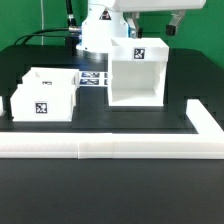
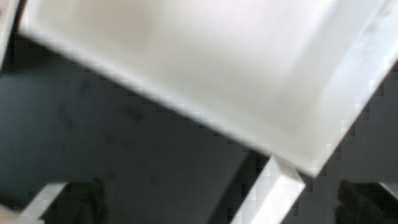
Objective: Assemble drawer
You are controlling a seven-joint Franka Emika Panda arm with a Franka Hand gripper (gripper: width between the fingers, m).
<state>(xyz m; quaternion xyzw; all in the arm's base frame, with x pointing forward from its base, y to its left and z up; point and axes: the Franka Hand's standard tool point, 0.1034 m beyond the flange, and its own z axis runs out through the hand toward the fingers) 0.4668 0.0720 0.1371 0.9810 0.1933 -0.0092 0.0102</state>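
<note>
A tall white drawer case (image 1: 135, 75), open toward the front, stands on the black table at the exterior view's right. A smaller white drawer box (image 1: 45, 95) with a marker tag sits at the left. My gripper (image 1: 176, 22) hangs above the case's far right corner and touches nothing. In the wrist view the gripper (image 2: 210, 200) is open, with one dark finger (image 2: 50, 203) at each side. A large blurred white panel (image 2: 196, 60) of the case fills the upper right of the view, and a narrow white edge (image 2: 285, 195) runs between the jaws, ungripped.
A white raised fence (image 1: 110, 147) runs along the front of the table and turns back at the right (image 1: 205, 120). The marker board (image 1: 95, 78) lies between the two white boxes. The robot base (image 1: 95, 35) stands behind them.
</note>
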